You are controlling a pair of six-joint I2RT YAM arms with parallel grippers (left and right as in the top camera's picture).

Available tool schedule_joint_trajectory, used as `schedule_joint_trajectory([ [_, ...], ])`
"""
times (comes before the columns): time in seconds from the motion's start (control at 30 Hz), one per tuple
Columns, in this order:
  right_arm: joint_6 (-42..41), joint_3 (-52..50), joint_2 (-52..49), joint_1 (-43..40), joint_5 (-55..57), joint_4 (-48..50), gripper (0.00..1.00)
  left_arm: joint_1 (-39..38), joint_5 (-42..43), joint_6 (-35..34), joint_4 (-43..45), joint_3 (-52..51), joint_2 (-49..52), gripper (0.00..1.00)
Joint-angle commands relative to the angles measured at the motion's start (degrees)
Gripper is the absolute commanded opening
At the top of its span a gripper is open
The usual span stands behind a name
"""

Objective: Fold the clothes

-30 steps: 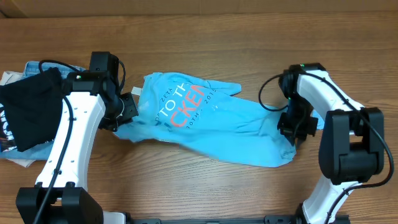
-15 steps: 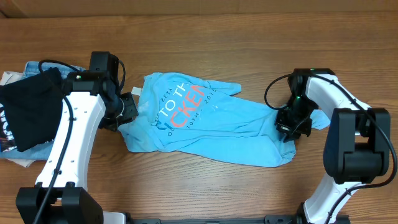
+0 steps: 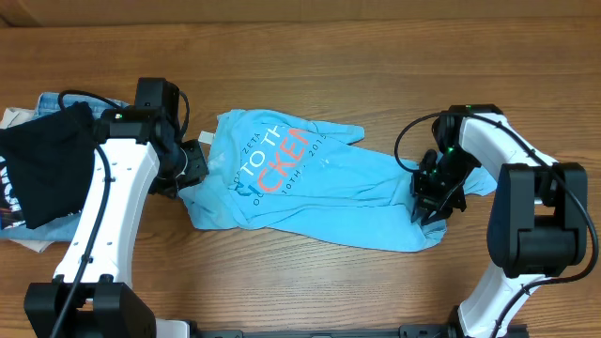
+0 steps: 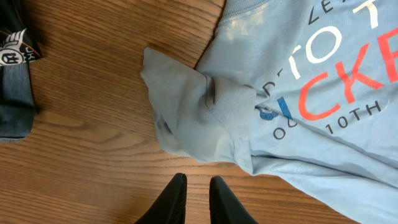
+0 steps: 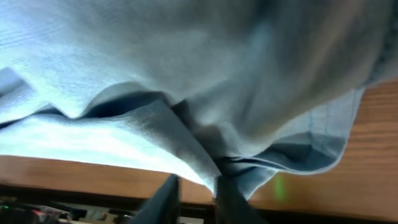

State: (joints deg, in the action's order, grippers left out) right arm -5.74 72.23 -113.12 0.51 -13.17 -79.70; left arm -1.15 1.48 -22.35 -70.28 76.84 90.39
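Note:
The light blue T-shirt (image 3: 319, 183) lies crumpled across the middle of the table, its red and white lettering facing up on the left half. My left gripper (image 3: 192, 169) hovers just off the shirt's left sleeve (image 4: 186, 106). In the left wrist view, the left gripper (image 4: 196, 179) has its jaws a narrow gap apart over bare wood with nothing between them. My right gripper (image 3: 430, 208) is over the shirt's right end. In the right wrist view, the right gripper (image 5: 198, 182) is parted, and a hanging fold of the T-shirt (image 5: 186, 74) brushes one finger (image 5: 231, 193).
A black garment with white print (image 3: 47, 164) lies on blue jeans (image 3: 61, 99) at the far left, and both show in the left wrist view's corner (image 4: 15, 43). Bare wood runs along the table's front.
The right gripper has shifted a little left and down over the shirt's right end, and its jaws have parted. The shirt's lower left edge spread toward the front. The left arm has stayed put.

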Motion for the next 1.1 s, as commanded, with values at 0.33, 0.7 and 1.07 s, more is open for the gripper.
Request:
schedule_joint_trajectory([
  [0.33,-2.6,-3.6,0.0,0.5,3.9,3.2,0.04,-0.3,0.0,0.5,-0.1,0.1,0.2,0.17],
  [0.7,-4.0,11.8,6.3,-1.2,4.4,-1.6,0.04,-0.3,0.0,0.5,0.4,0.1,0.2,0.16],
  [1.07,-5.2,4.1,6.6,-1.2,4.7,-1.4,0.35,-0.3,0.0,0.5,0.5,0.1,0.2,0.17],
])
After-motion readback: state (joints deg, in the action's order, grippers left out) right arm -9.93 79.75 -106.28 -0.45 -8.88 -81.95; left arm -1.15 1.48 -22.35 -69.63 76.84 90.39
